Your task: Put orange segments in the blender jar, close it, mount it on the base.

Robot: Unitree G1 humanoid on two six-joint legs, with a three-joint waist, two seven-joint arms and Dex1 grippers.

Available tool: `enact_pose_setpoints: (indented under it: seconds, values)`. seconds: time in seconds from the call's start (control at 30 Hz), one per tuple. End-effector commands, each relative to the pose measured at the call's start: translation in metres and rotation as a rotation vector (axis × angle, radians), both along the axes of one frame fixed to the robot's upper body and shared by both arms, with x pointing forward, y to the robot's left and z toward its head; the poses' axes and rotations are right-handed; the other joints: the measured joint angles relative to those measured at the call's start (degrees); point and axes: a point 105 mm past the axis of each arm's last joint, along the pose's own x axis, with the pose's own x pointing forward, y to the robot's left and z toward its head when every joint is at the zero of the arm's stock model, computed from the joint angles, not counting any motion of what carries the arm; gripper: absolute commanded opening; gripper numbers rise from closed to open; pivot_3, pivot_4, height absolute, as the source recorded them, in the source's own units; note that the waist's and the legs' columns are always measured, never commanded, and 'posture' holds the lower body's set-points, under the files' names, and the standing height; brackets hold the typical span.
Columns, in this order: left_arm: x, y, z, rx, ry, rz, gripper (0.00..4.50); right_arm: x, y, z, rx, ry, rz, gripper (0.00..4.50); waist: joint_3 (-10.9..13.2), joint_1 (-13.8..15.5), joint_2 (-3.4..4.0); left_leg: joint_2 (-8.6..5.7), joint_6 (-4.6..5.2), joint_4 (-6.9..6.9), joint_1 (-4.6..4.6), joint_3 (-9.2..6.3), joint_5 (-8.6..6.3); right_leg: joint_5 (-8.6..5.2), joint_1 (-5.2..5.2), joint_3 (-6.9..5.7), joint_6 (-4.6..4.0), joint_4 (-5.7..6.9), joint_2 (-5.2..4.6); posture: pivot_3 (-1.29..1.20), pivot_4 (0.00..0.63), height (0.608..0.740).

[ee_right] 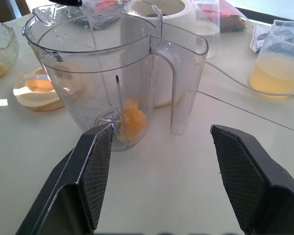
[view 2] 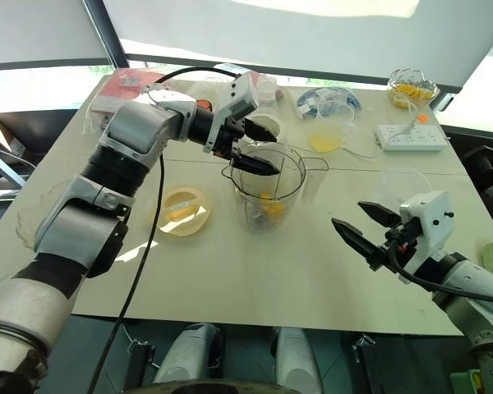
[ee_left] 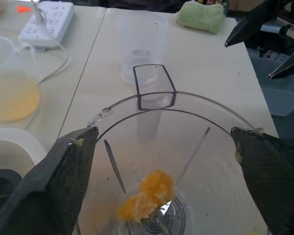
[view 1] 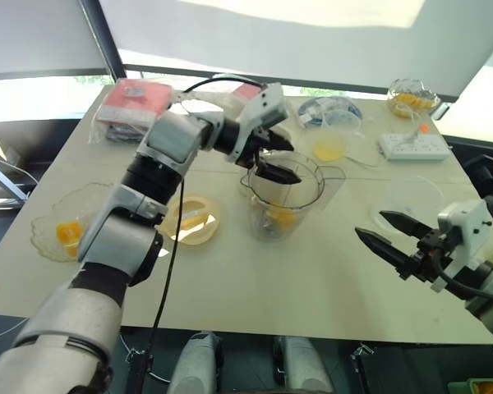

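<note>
**Left gripper spread over the jar mouth, segments inside**

I see the blender jar (view 2: 267, 190) standing upright mid-table with orange segments (ee_left: 144, 195) lying on its blade at the bottom. Just behind it sits the white base (view 2: 267, 127). A yellow-rimmed lid (view 2: 183, 210) lies flat to the jar's left, a glass bowl (view 1: 64, 223) with more orange pieces near the left table edge. A cup of juice (view 2: 327, 135), a white power strip (view 2: 411, 136) and another fruit bowl (view 2: 412, 86) crowd the far right.

My left gripper (view 2: 251, 148) hangs over the jar's rim, jaws spread wide, holding nothing. My right gripper (view 2: 364, 226) waits well to the jar's right, jaws apart and empty, aimed at the jar's handle.
</note>
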Motion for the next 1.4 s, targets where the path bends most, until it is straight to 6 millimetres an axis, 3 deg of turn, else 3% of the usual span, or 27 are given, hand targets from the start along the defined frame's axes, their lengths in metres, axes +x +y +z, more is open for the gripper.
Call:
enact_pose_setpoints:
  seconds: [0.03, 0.07, 0.17, 0.33, 0.4, 0.57, 0.73, 0.9, 1.1, 1.4]
  values:
    - [0.001, 0.005, 0.054, -0.267, -0.111, 0.044, 4.17, 0.006, -0.008, -0.003, 0.002, -0.027, -0.056, 3.32, 0.0, -0.06, 0.0, 0.02, 0.0, 0.0, 0.0, -0.02, 0.0, 0.02, 0.0, 0.0, 0.03, 0.0, 0.0, 0.0, 0.15, 0.74]
    - [0.002, 0.011, 0.066, -0.356, -0.137, 0.078, 4.17, 0.009, -0.014, -0.006, 0.0, -0.034, -0.099, 3.32, 0.0, -0.06, 0.0, 0.03, 0.0, 0.0, 0.0, -0.01, 0.0, 0.06, 0.0, -0.01, 0.1, 0.01, 0.0, 0.0, 0.15, 0.74]
    - [-0.006, 0.032, 0.074, -0.463, -0.12, 0.129, 4.17, 0.018, -0.043, -0.009, -0.014, -0.118, -0.314, 3.32, -0.05, -0.25, 0.1, 0.08, 0.0, -0.02, 0.03, -0.02, 0.0, 0.08, -0.01, -0.01, 0.17, 0.04, 0.01, 0.0, 0.15, 0.74]
    - [-0.057, 0.048, 0.056, -0.477, -0.111, 0.055, 4.17, 0.016, -0.073, -0.025, -0.084, -0.103, -0.484, 3.32, -0.1, -0.31, 0.37, 0.09, -0.03, -0.02, 0.08, 0.01, 0.02, 0.09, -0.01, 0.01, 0.18, 0.2, 0.0, 0.0, 0.15, 0.74]
    - [-0.068, 0.052, 0.05, -0.488, -0.103, 0.082, 4.17, 0.012, -0.085, -0.032, -0.104, -0.087, -0.549, 3.32, -0.1, 0.04, 0.37, 0.11, -0.07, -0.01, 0.08, -0.02, 0.04, 0.09, 0.01, 0.01, 0.18, 0.22, 0.0, 0.0, 0.15, 0.74]
    - [-0.078, 0.06, 0.037, -0.498, -0.079, 0.175, 4.17, 0.011, -0.119, -0.048, -0.175, -0.072, -0.739, 3.32, -0.11, -0.12, 0.39, 0.04, -0.12, 0.05, 0.38, -0.01, 0.07, -0.04, 0.35, 0.05, -0.05, 0.16, -0.01, 0.0, 0.15, 0.74]
    - [-0.074, 0.069, 0.022, -0.485, -0.038, 0.246, 4.17, 0.034, -0.151, -0.066, -0.269, -0.065, -0.848, 3.32, -0.11, -1.35, 0.39, 0.03, -0.11, 0.02, 0.95, 0.1, 0.07, -0.04, 0.83, 0.17, -0.08, 0.14, 0.02, 0.0, 0.15, 0.74]
    - [-0.067, 0.078, 0.014, -0.454, -0.034, 0.294, 4.17, 0.061, -0.157, -0.08, -0.275, -0.061, -0.832, 3.32, -0.12, -1.8, 0.45, 0.03, -0.11, -0.05, 1.0, 0.08, 0.07, -0.04, 0.83, 0.22, -0.08, 0.17, 0.13, 0.0, 0.15, 0.74]
    - [-0.062, 0.091, 0.002, -0.394, -0.031, 0.343, 4.17, 0.081, -0.156, -0.087, -0.271, -0.069, -0.813, 3.32, -0.11, -1.74, 0.48, 0.04, -0.11, -0.15, 0.96, 0.09, 0.07, -0.05, 0.77, 0.25, -0.04, 0.16, 0.15, 0.0, 0.15, 0.74]
    - [-0.062, 0.101, -0.005, -0.326, -0.052, 0.376, 4.17, 0.092, -0.165, -0.095, -0.29, -0.071, -0.838, 3.32, -0.1, -1.78, 0.48, 0.03, -0.11, -0.12, 0.96, 0.16, 0.07, -0.05, 0.78, 0.35, -0.04, 0.12, 0.12, 0.0, 0.15, 0.74]
